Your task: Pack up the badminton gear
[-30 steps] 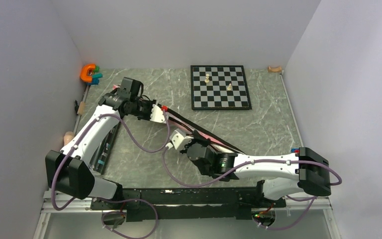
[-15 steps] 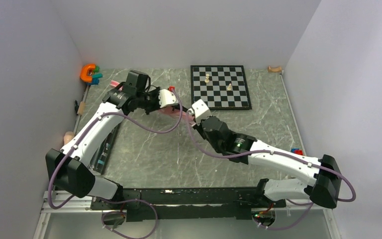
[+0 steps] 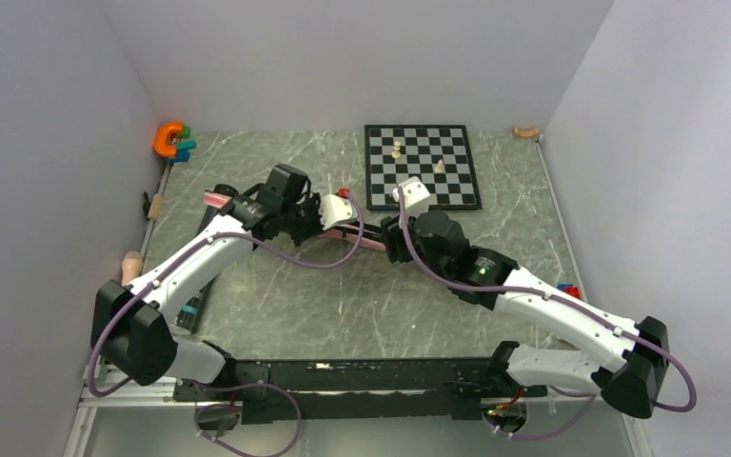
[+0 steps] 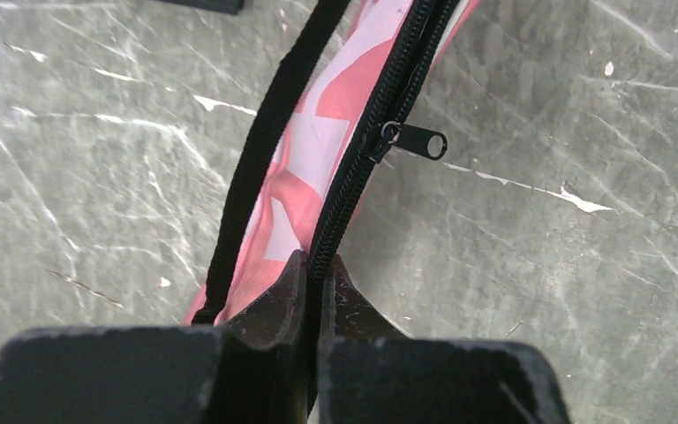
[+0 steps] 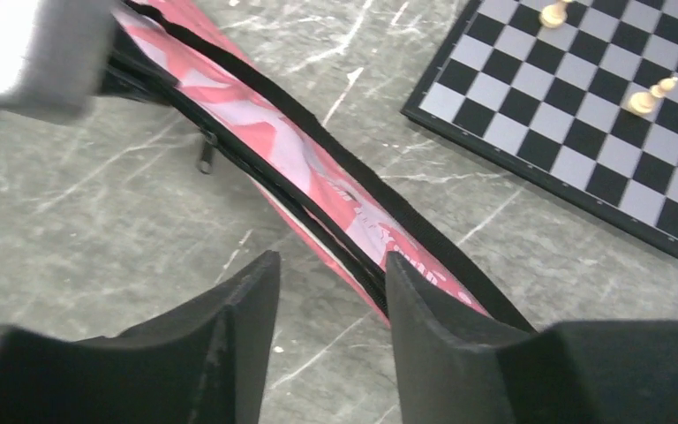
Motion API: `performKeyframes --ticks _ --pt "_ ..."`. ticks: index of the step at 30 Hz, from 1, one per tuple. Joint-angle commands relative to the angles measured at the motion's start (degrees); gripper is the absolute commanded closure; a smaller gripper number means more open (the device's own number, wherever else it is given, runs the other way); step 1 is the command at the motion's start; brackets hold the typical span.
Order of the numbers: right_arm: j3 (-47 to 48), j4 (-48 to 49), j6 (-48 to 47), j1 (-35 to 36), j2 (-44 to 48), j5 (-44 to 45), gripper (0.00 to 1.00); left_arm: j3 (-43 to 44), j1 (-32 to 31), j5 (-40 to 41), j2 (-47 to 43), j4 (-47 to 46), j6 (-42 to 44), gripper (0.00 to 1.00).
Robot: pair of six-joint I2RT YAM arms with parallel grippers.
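— Where is the pink bag (image 3: 366, 238) to be found?

— It is seen about the middle of the grey marbled table (image 3: 343, 305). It is stretched between the two claws, just in front of the near left corner of the chessboard (image 3: 423, 152).

— How is it to be described?

— A long, narrow sleeve is shown, pink with paler patches and some white lettering (too slanted to be read). A black zip (image 4: 388, 79) is run along one edge, with its pull (image 4: 415, 141) stuck out to the side. A black strap (image 4: 260, 159) is laid along the other edge. Whether the zip is done up along its whole length cannot be told.

— What is held by the left claw (image 4: 318, 265)?

— The zip edge of the bag is pinched there. The fingers are pressed together with only that edge between them.

— And the right claw (image 5: 331, 274)?

— Its fingers are held apart above the table and nothing is gripped. The bag is seen running slantwise past the tip of one finger; whether it is touched cannot be told.

— Is anything else noted?

— Two pale pieces (image 5: 651, 97) are stood on the chessboard, apart from the bag. An orange toy (image 3: 167, 139) is left in the far left corner, well away from both claws.
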State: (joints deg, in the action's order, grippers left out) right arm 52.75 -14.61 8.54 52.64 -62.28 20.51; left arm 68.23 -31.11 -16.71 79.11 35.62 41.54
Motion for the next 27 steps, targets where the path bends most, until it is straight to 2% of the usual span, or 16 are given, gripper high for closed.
performKeyframes --ticks 1,5,9,14,21,27 --pt "1.2 1.6 2.9 -0.3 2.8 -4.7 0.45 -2.2 -0.8 1.5 -2.9 -7.3 -5.1 1.0" --pt "1.5 0.5 5.6 -0.5 4.9 -5.2 0.38 -3.6 -1.9 2.9 -3.5 -8.5 -7.2 1.0" --pt "3.2 -1.9 15.4 -0.9 5.9 -4.3 0.41 -4.4 -3.5 4.5 -3.5 -9.0 -9.6 1.0" --pt "4.1 -4.8 28.2 -1.3 4.2 -10.6 0.41 -6.2 -4.8 7.2 -4.4 -10.8 -11.9 1.0" --pt "0.3 2.5 36.7 -3.1 0.7 -19.9 0.39 -3.8 -5.2 8.7 -3.6 -9.5 -16.0 1.0" --pt "-3.1 8.3 40.3 -4.3 0.7 -22.9 0.39 1.5 -5.1 7.7 -2.2 -6.8 -18.9 1.0"
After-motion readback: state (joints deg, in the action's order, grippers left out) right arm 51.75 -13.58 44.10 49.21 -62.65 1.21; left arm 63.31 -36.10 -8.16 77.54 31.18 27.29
